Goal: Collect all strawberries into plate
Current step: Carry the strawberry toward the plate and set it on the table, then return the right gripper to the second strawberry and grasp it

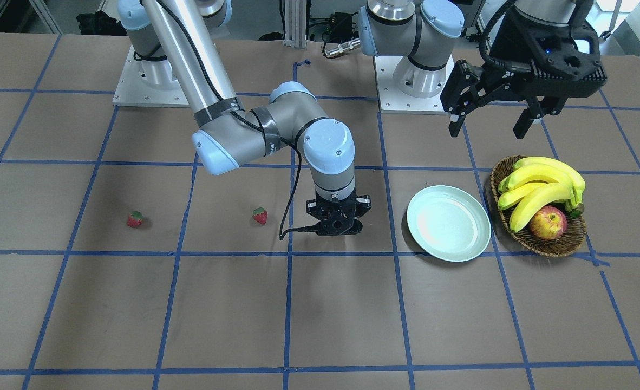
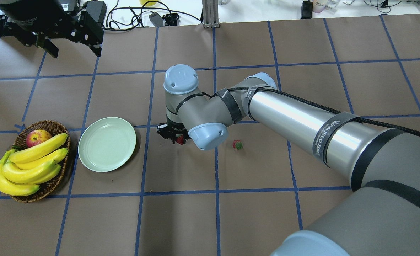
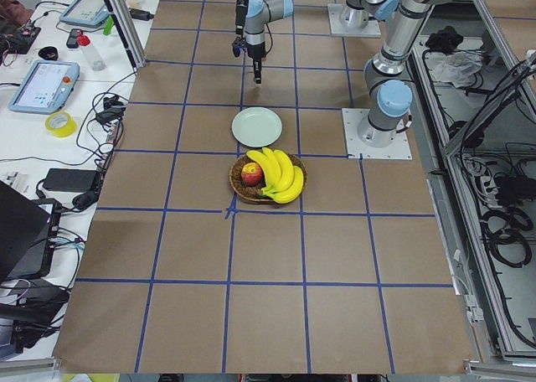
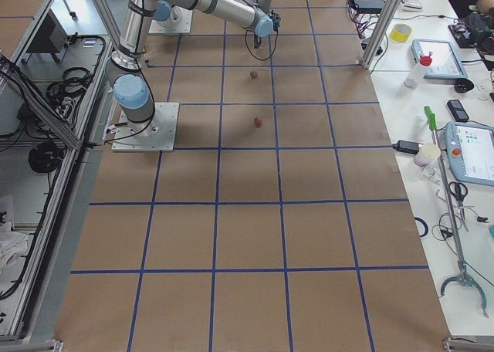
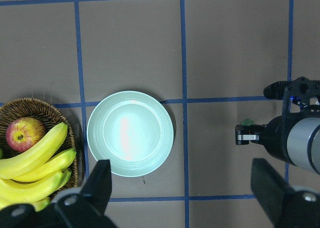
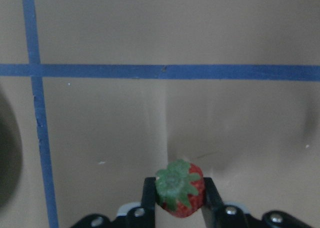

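A small red strawberry (image 6: 179,194) with a green leafy cap is pinched between the two fingers (image 6: 149,192) of the right gripper (image 1: 337,225). In the overhead view it is at 3 o'clock of the pale mint-green plate (image 2: 107,144), near it but apart. It is low over the table (image 2: 181,220); whether it touches the table cannot be told. Its cap faces up at the wrist camera, so its long axis runs roughly upright, with the tip hidden.

In the overhead view the right arm (image 2: 302,121) reaches in from 4 o'clock, its wrist bent so the gripper points straight down.

In the front-facing view a second strawberry (image 1: 260,215) lies at 9 o'clock of that gripper, and a third strawberry (image 1: 135,219) lies farther out the same way. The left gripper (image 1: 488,129) hangs high at 1 o'clock of the plate, its fingers spread wide and holding nothing. A wicker basket (image 1: 561,246) sits just beside the plate at 3 o'clock.
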Controlling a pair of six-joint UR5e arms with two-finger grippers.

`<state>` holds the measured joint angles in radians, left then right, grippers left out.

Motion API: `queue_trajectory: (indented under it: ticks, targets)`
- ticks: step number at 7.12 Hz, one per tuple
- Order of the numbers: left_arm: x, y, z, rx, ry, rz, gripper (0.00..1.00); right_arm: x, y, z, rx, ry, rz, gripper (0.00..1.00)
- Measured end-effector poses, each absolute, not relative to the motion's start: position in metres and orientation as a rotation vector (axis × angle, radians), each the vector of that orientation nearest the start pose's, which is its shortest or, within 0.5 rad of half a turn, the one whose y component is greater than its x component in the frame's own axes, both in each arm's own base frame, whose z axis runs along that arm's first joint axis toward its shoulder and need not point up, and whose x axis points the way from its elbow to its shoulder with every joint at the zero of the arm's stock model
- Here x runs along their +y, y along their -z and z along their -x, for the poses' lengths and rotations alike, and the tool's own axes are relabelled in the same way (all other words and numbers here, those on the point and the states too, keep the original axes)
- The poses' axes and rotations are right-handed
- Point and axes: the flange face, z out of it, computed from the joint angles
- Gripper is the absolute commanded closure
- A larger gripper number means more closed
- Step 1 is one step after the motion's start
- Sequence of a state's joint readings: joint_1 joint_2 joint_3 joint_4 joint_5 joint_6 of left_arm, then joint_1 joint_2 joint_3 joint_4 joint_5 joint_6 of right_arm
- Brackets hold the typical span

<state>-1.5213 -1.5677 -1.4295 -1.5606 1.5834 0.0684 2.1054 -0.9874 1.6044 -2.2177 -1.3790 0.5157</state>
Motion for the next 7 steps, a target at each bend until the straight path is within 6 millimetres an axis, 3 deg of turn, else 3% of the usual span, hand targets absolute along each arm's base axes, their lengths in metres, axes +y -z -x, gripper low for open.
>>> queue_trajectory:
  ticks: [2,4,6,7]
  targets:
    - [-0.507,-0.560,0.107,3.109,0.237,-0.028,0.00,-0.482,-0.200,-0.465,2.965,-0.114,0.046,0.00]
    - [-0.507,-0.560,0.106,3.107,0.235,-0.029,0.00,-0.476,-0.216,-0.444,3.002,-0.109,0.039,0.00]
    - [-0.506,-0.561,0.106,3.106,0.237,-0.029,0.00,-0.490,-0.222,-0.379,3.115,-0.052,-0.005,0.01]
    - [-0.506,-0.561,0.106,3.107,0.238,-0.028,0.00,-0.492,-0.217,-0.342,3.160,-0.047,-0.010,0.08]
